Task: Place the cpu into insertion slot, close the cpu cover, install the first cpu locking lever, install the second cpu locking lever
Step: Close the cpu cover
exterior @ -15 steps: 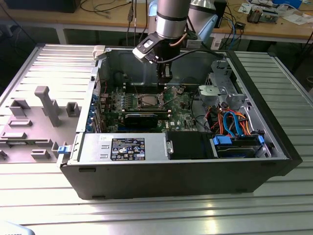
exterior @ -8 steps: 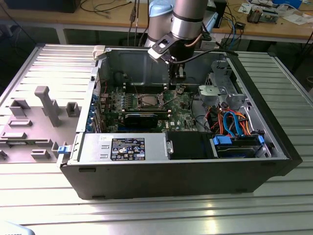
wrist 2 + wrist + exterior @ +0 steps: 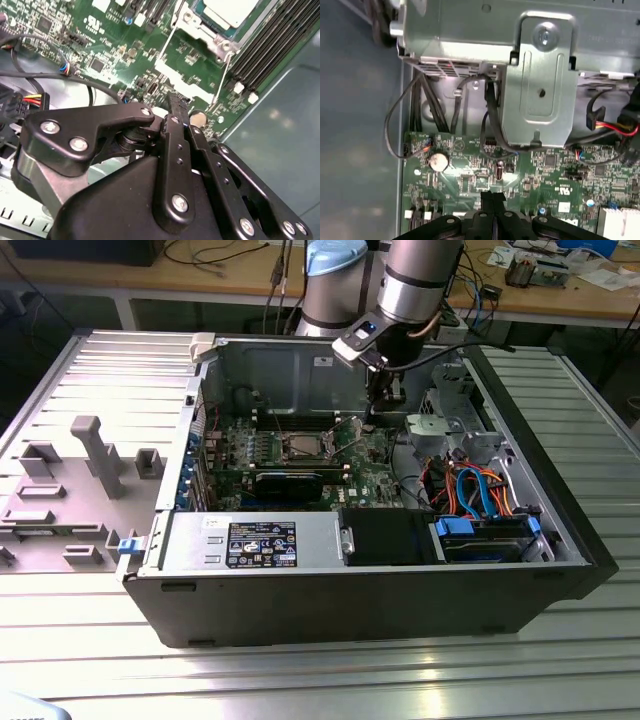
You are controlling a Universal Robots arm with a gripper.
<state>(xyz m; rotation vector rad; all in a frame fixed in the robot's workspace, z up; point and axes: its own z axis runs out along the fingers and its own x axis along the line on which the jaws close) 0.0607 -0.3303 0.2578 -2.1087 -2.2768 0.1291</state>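
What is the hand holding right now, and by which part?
Nothing. The hand is shut, its fingers pressed together with nothing between them, over the green board.

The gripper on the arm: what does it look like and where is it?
The gripper is matte black, seemingly metal: two slim fingers driven by bolted linkage bars with silvery screw heads. The fingers are pressed together with nothing visible between them. It points down inside the open computer case, tips close to the green circuit board, to the exterior view's right of the insertion slot.
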